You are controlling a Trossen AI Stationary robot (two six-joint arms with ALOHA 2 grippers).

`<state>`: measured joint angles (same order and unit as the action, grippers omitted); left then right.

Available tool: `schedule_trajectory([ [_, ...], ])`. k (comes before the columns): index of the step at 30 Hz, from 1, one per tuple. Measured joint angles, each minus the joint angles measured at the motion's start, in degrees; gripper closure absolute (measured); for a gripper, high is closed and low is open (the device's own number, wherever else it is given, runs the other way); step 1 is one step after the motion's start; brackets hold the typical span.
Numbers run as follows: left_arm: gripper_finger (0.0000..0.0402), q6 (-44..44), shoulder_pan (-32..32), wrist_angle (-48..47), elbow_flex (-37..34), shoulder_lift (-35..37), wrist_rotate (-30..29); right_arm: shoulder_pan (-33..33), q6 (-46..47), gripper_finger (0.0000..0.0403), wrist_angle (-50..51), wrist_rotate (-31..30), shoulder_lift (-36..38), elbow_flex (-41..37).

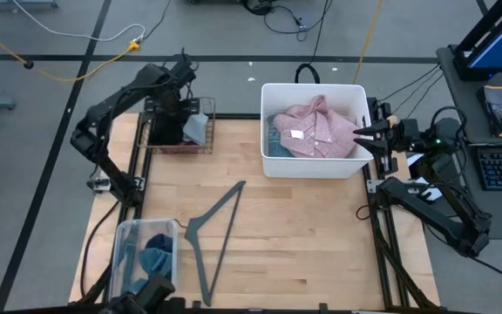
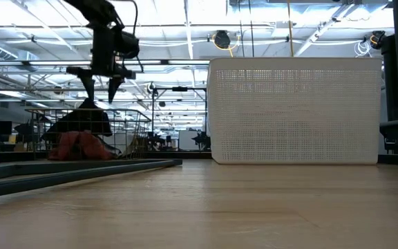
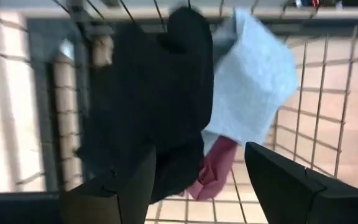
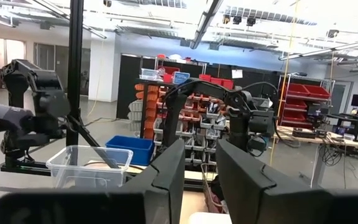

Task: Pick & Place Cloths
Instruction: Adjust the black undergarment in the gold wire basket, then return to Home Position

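Note:
A wire basket (image 1: 181, 150) at the table's far left holds a black cloth (image 3: 148, 81), a pale grey-blue cloth (image 3: 253, 81) and a maroon cloth (image 3: 213, 177). My left gripper (image 3: 201, 152) hangs open just above them, pointing down, its fingers close to the black cloth (image 2: 85, 121). A pink checked shirt (image 1: 321, 131) lies on a blue piece in the white bin (image 1: 312, 167). My right gripper (image 1: 362, 135) waits open at the bin's right side, with nothing between its fingers.
A grey clothes hanger (image 1: 212, 231) lies on the wood in the middle. At the near left a clear plastic bin (image 1: 125, 234) holds blue and teal cloths (image 1: 155, 257). Bare table lies between the hanger and the right edge.

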<state>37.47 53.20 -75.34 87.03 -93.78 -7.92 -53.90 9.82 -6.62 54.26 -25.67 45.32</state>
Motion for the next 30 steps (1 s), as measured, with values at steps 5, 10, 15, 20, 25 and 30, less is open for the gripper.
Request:
schedule_trajectory([
  [5, 0.0151, -0.47, 1.58, 5.08, -5.79, 0.00, 7.35, -0.01, -0.01, 0.0319, 0.81, 0.04, 0.00, 0.00],
  [10, 0.0151, -0.25, 1.93, 10.09, -11.46, -0.01, 13.61, 0.00, 0.00, 0.0319, 0.86, 0.05, -0.01, 0.00],
  [15, 0.0151, -0.43, 1.16, 9.17, -10.23, 1.15, 11.42, -0.01, -0.49, 0.0319, 0.86, 0.05, -0.01, 0.00],
  [20, 0.0151, -2.17, -2.97, 9.76, -3.83, 5.30, 9.29, -0.01, -1.55, 0.0319, 0.86, 0.06, -0.02, 0.00],
  [25, 0.0151, -11.93, -9.28, 15.32, -1.34, 10.89, 10.30, 0.00, 0.37, 0.0319, 1.65, 0.09, 0.00, 0.00],
  [30, 0.0151, -15.58, -17.23, 20.87, -1.39, 16.30, 10.78, 0.00, 1.43, 0.0319, 6.76, 0.00, 0.00, 0.00],
])
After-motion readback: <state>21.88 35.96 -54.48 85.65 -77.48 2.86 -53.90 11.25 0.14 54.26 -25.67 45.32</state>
